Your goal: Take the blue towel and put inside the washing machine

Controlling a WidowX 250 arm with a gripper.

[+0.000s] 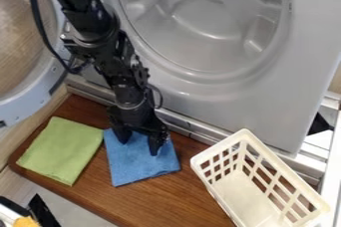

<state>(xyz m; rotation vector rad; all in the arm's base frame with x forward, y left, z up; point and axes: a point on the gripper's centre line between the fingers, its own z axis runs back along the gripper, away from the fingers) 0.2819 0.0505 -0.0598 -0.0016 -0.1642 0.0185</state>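
Note:
My gripper [138,146] points down over the upper part of the blue towel [141,167], its two fingers spread apart with blue cloth visible between them. Whether the fingertips touch the cloth I cannot tell. The towel lies flat on the brown wooden board, its upper edge partly hidden by the gripper. Behind the arm stands the grey washing machine [307,47], its round opening facing the camera above and to the right of the gripper.
A green towel [61,150] lies just left of the blue one on the wooden board [170,198]. At the lower right stands a white slatted basket [240,188]. The machine's round door [30,104] hangs open at the upper left, beside the arm.

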